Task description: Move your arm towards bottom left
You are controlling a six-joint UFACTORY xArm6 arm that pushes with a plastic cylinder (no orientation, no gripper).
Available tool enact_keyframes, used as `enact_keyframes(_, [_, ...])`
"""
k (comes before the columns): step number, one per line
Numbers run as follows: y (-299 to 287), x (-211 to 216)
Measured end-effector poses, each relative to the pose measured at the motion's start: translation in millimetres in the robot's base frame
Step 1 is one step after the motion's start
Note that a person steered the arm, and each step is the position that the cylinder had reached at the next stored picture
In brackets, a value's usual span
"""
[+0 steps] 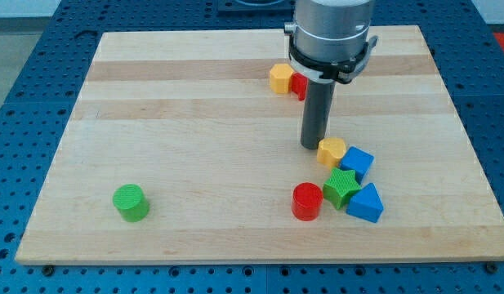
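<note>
A pale wooden board (194, 122) lies on a blue perforated table (23, 98). My tip (314, 146), a bare rod with no pincer, rests just left of a yellow block (332, 151); a green cylinder (131, 202) sits well apart at the view's bottom left. A red cylinder (307, 201) and green star (341, 188) lie below.

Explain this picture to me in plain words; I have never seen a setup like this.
I am a robot arm ending in a dark rod; I hold nothing, only push blocks. One camera looks down at a wooden board. My tip rests just left of a yellow block. Beside that lie a blue cube, a green star, a blue triangular block and a red cylinder. Behind the rod sit another yellow block and a red block. A green cylinder stands alone, bottom left.
</note>
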State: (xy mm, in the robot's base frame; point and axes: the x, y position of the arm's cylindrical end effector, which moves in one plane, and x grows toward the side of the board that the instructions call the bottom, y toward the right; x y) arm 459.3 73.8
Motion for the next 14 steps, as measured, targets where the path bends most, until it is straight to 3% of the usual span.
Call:
enact_keyframes(3, [-35,0])
enact_keyframes(9, [-246,0])
enact_keyframes(11, [-284,0])
enact_keyframes(13, [-361,22])
enact_keyframes(14, [-361,68])
